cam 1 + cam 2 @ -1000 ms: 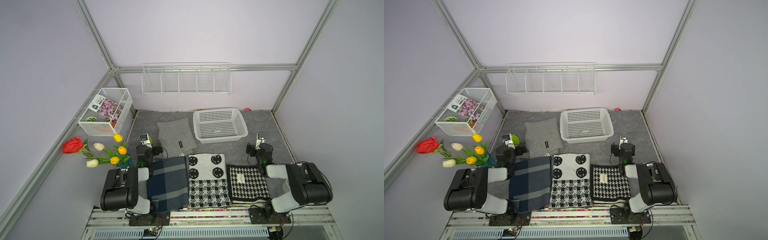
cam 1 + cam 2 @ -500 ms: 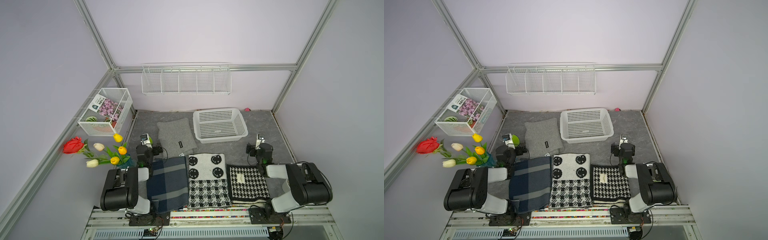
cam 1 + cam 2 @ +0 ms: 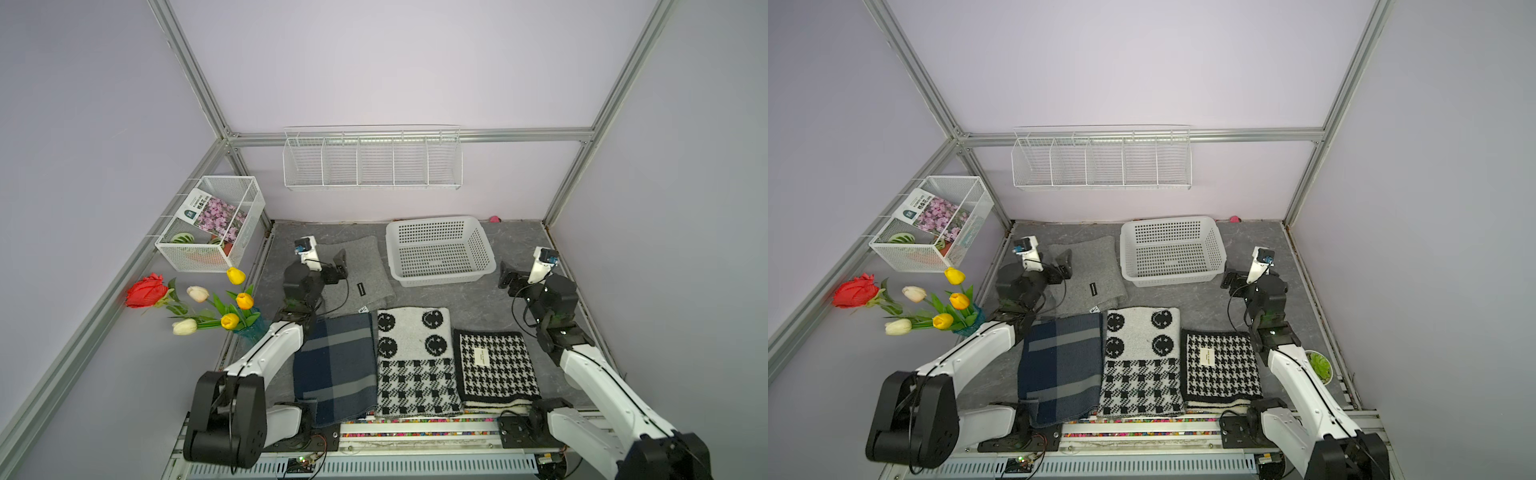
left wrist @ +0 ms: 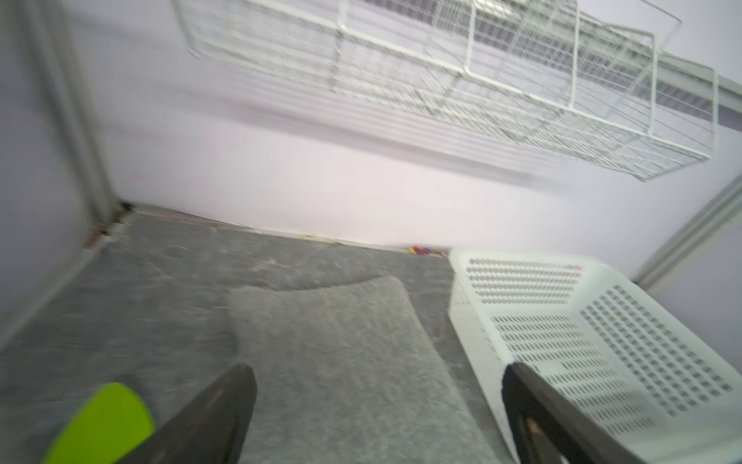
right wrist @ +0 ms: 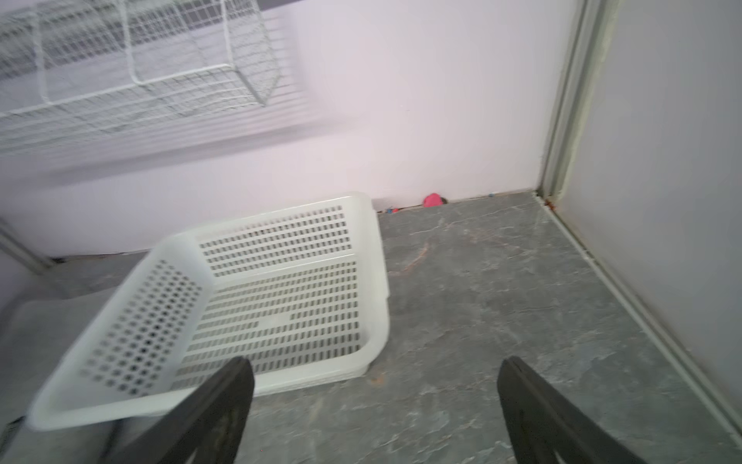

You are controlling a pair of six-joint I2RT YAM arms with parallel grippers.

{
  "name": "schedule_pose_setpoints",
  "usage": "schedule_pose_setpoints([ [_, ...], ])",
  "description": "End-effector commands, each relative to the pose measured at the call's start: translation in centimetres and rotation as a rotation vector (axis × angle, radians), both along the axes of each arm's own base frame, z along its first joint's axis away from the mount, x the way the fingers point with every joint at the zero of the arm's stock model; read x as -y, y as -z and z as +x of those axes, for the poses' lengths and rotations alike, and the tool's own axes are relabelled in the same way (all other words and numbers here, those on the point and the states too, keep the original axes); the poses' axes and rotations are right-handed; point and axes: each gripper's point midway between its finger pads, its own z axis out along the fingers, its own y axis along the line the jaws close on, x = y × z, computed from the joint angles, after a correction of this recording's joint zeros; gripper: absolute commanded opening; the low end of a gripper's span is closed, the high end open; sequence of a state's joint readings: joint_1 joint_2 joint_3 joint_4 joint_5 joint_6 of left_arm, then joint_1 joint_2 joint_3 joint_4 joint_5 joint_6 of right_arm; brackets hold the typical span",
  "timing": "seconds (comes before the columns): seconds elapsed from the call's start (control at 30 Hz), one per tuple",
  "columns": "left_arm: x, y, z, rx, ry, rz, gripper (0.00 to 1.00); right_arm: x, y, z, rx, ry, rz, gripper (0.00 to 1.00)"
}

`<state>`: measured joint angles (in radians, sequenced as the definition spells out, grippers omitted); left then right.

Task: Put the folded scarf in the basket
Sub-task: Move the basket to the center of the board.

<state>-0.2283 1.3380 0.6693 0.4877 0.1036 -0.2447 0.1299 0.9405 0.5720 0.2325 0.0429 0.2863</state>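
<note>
Folded grey knit scarf point(image 3: 368, 266) lies flat on the grey bench point(image 3: 478, 307), just beside the empty low white perforated plastic basket point(image 3: 442, 281). Left jaws hover released over the scarf, likely lining up a pick. Right jaws released, empty, near the basket.

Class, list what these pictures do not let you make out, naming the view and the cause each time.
- Label on the houndstooth scarf: print too small in both top views.
- Pink thing by the back wall: small, blurred, right wrist view.
- Lime-green thing: blurred, cut by the picture's edge, left wrist view.
- Things in the wire-mesh bin: partly hidden by the flower booklet, both top views.
</note>
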Motion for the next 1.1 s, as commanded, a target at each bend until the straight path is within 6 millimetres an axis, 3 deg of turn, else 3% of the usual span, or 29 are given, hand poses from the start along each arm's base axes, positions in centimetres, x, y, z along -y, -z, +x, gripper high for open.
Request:
schedule_pose_setpoints([
  [0.0, 6.5, 1.8, -0.4, -0.118, 0.200, -0.081, 1.00, -3.5, 2.9, -2.0, -0.168, -0.129, 0.118, 0.99],
  [0.13, 11.9, 2.9, 1.3, -0.239, 0.320, -0.103, 0.93, -7.7, 3.2, -4.1, -0.249, -0.287, 0.087, 0.96],
  [0.27, 12.6, 5.1, 3.5, -0.343, 0.243, -0.058, 0.89, -9.7, 3.3, -6.4, -0.211, -0.362, 0.081, 0.96],
  [0.43, 12.8, 8.4, 4.7, -0.449, 0.204, -0.039, 0.83, -9.0, 4.6, -7.6, -0.169, -0.328, 0.073, 0.94],
  [0.63, 13.8, 11.0, 4.7, -0.493, 0.230, -0.043, 0.78, -8.8, 3.1, -8.5, -0.139, -0.335, 0.074, 0.94],
  [0.8, 14.3, 11.8, 4.6, -0.492, 0.241, -0.042, 0.72, -8.0, 2.6, -9.0, -0.109, -0.309, 0.072, 0.92],
  [1.07, 15.3, 12.1, 3.7, -0.518, 0.282, -0.054, 0.52, -8.5, 2.9, -8.9, -0.132, -0.325, 0.085, 0.89],
])
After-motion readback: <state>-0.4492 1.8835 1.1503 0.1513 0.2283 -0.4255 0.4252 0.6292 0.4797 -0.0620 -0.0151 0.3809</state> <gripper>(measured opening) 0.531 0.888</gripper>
